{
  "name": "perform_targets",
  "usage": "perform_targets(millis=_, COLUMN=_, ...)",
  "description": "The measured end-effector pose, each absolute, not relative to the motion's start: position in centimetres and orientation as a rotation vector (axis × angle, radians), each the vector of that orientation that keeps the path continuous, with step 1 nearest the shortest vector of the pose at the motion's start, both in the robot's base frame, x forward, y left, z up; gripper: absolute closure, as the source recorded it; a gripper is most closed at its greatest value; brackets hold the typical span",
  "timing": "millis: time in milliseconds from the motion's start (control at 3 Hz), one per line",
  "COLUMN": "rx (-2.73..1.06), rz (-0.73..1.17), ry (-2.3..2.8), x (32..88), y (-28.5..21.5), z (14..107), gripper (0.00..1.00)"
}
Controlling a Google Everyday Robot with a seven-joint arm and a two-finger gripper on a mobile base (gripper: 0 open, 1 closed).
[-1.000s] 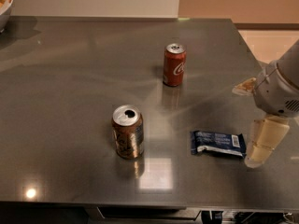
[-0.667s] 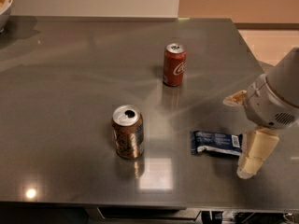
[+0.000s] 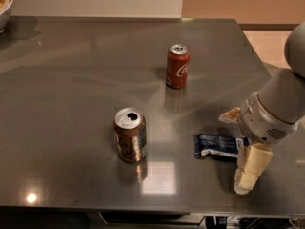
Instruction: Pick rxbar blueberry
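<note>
The rxbar blueberry (image 3: 215,146) is a flat dark-blue wrapper with white print. It lies on the grey table (image 3: 71,94), right of centre near the front edge. My gripper (image 3: 232,151) comes in from the right and hangs over the bar's right end. It is open: one cream finger (image 3: 249,170) is in front of the bar and the other (image 3: 230,115) is behind it. The front finger covers the bar's right end. Nothing is held.
A brown can (image 3: 130,134) with an open top stands left of the bar. A red cola can (image 3: 177,66) stands further back. A bowl's rim (image 3: 5,4) shows at the far left corner. The table's right edge runs close behind my arm.
My gripper has moved left, from beside the bar's right end to over it, with a finger on each side. The bar and cans have not moved.
</note>
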State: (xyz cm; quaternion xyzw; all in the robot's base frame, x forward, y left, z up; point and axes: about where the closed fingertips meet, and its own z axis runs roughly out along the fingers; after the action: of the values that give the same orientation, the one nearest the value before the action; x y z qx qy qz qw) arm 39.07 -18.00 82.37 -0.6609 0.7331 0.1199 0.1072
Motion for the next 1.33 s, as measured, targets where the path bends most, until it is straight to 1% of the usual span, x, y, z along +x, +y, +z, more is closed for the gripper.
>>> perform_targets(millis=333, rx=-1.937, rz=0.377, ry=2.170, x=39.0, y=-17.9, z=81.8, gripper=0.18)
perform_targets(millis=1333, rx=-1.857, rz=0.427, ry=2.158, x=39.7, y=-18.0, z=83.8, gripper=0.88)
